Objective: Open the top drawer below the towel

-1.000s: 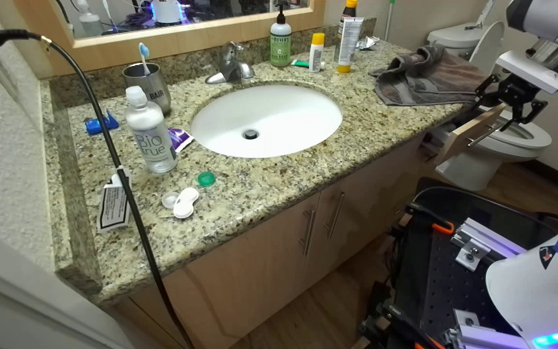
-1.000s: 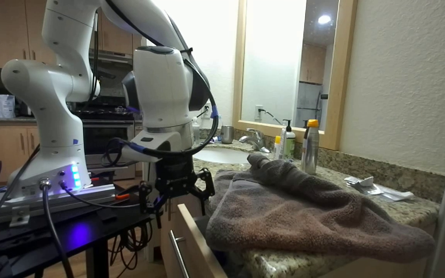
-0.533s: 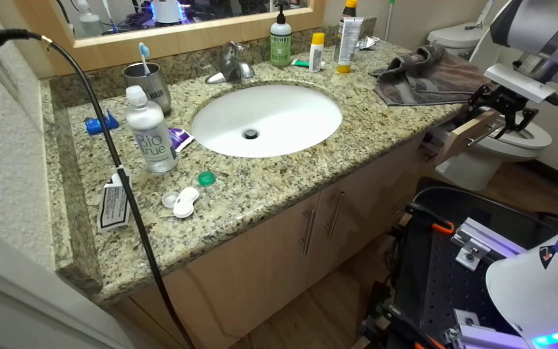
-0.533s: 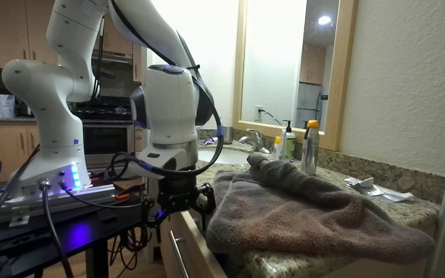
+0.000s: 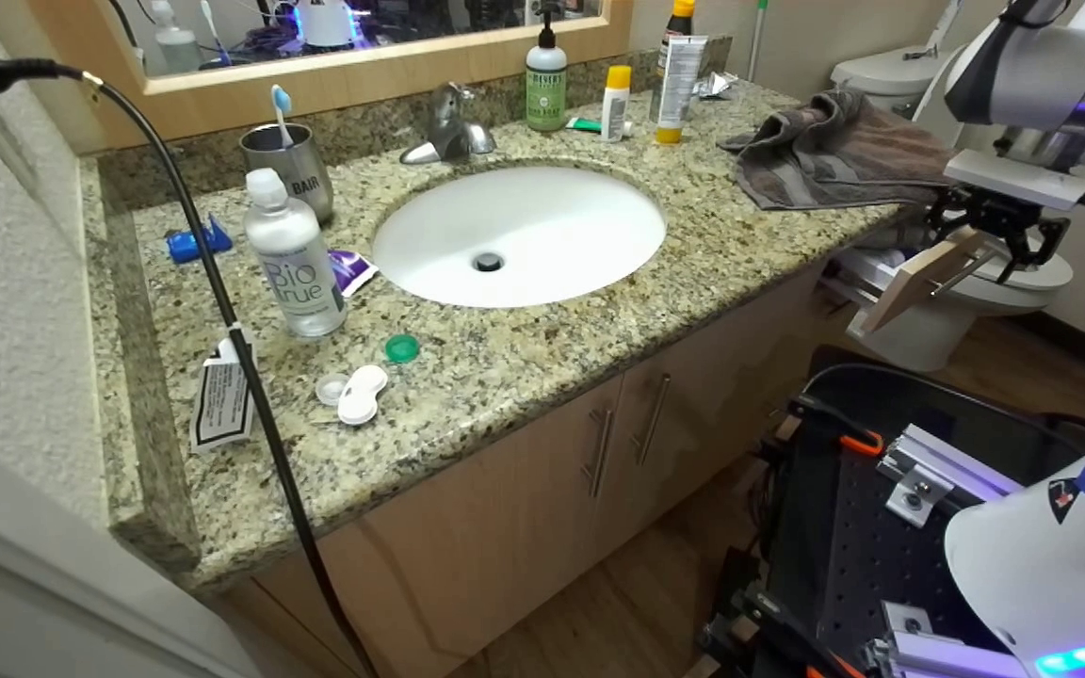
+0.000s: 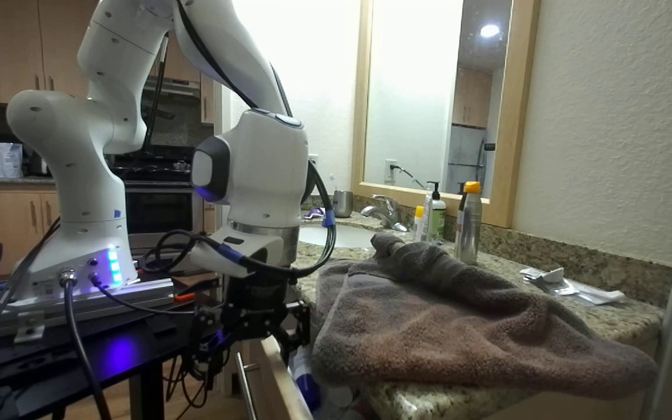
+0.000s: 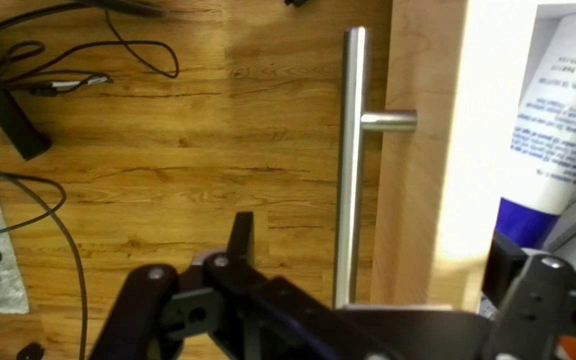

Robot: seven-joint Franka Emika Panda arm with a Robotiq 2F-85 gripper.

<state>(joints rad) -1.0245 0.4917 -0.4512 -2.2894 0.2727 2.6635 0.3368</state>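
The top drawer is partly open, with its wooden front (image 5: 910,282) pulled out from the counter; it also shows in an exterior view (image 6: 282,388). Its bar handle (image 7: 350,175) is in the wrist view. My gripper (image 7: 374,250) is open, with one finger (image 7: 243,235) outside the handle and the other (image 7: 505,267) inside the drawer behind the front panel. It straddles the panel in both exterior views (image 5: 990,247) (image 6: 248,357). The grey-brown towel (image 6: 458,332) lies over the counter edge above the drawer. The drawer's back part is hidden.
A white tube with a blue cap (image 7: 558,120) and other items lie in the drawer. A toilet (image 5: 914,330) stands beyond it. The granite counter (image 5: 524,348) holds a sink (image 5: 552,226) and bottles. A black cart (image 6: 108,356) carries the arm base, with cables on the floor.
My gripper has come down over the drawer front and then moved outward. The drawer front has moved farther out from the counter, and its contents now show. The towel is nearly unchanged.
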